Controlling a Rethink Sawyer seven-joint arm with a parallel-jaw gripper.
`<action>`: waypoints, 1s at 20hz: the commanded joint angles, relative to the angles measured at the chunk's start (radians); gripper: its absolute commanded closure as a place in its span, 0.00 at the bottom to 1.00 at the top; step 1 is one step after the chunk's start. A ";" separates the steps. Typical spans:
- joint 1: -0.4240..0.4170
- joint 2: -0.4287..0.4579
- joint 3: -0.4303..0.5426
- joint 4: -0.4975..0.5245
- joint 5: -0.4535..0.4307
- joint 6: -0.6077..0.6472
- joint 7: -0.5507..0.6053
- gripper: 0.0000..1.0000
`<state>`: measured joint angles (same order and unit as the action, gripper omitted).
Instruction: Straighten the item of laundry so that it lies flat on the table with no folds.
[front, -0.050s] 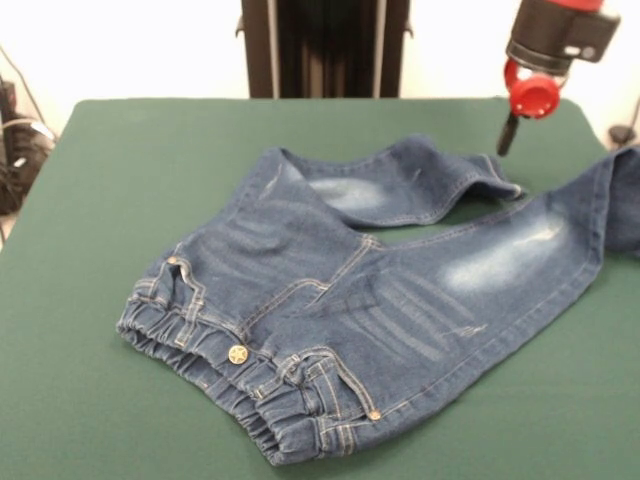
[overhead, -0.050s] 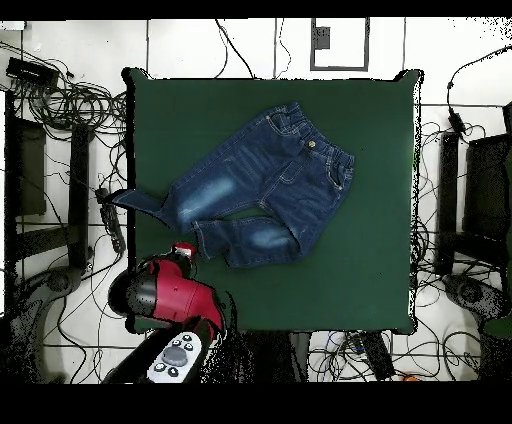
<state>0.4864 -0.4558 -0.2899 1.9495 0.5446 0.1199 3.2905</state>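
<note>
Table (front, -0.050s: 90, 250): we are looking at a wide green top carrying one garment and nothing else.

Jeans (front, -0.050s: 330, 300): they are sprawling across the middle, waistband (front, -0.050s: 215, 365) pointing to the edge away from the robot, legs running to the robot's left-hand corner. One leg (front, -0.050s: 520, 255) is reaching out and hanging over the side edge there; the other leg (front, -0.050s: 400, 185) is lying shorter, its end bunching near the robot's edge.

Arm (overhead, -0.050s: 165, 295): red and black, hanging over that same corner.

Gripper (front, -0.050s: 508, 135): hovering just above the shorter leg's hem, apart from the cloth. The fingers are closed.

Step in hand: we are judging it as a descent onto that hem; pinching only the edge and dragging outward along the leg should pull the wrinkles flat without shifting the waistband.
</note>
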 joint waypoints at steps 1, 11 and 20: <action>0.013 0.060 0.057 -0.082 0.080 0.076 0.152 1.00; -0.046 0.029 0.087 -0.044 0.029 0.022 0.080 1.00; -0.206 0.075 0.145 -0.125 -0.120 -0.042 -0.070 1.00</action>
<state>0.2990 -0.4378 -0.2517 1.9149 0.4433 0.1135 3.2905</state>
